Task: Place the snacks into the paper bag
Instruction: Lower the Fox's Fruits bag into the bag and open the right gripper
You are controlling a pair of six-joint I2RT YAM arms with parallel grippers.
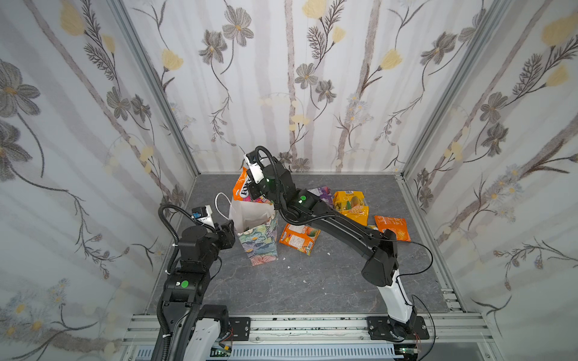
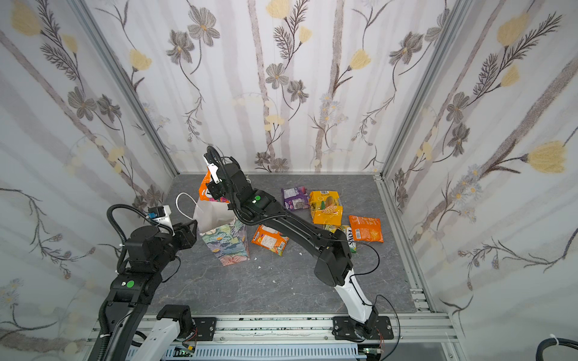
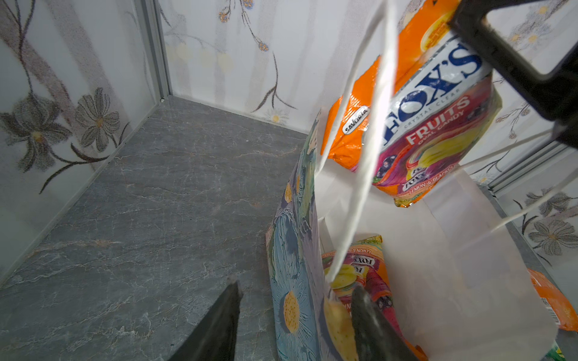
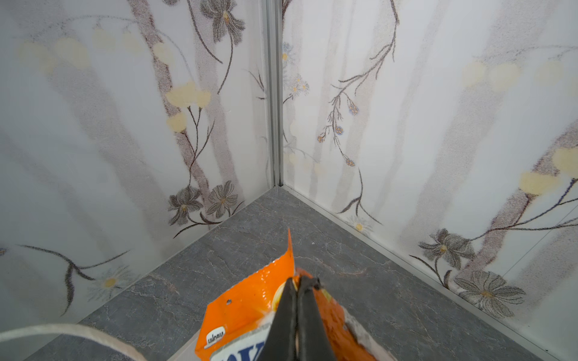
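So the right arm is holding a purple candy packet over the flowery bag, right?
Not purple. The candy packet that the right gripper holds over the paper bag is orange; the right wrist view shows the jaws shut on its orange top edge.

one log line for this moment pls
right gripper: shut on Fox's packet over paper bag mouth | left gripper: open, astride bag wall | in bag: second Fox's packet | loose packets: on table

Enclosure: three walls point(image 1: 281, 78) papered in pale floral print (grey and yellow blooms), joined by aluminium corner posts point(image 1: 153, 81). Floor point(image 1: 312, 287): grey marbled slab. Lighting: even, diffuse.
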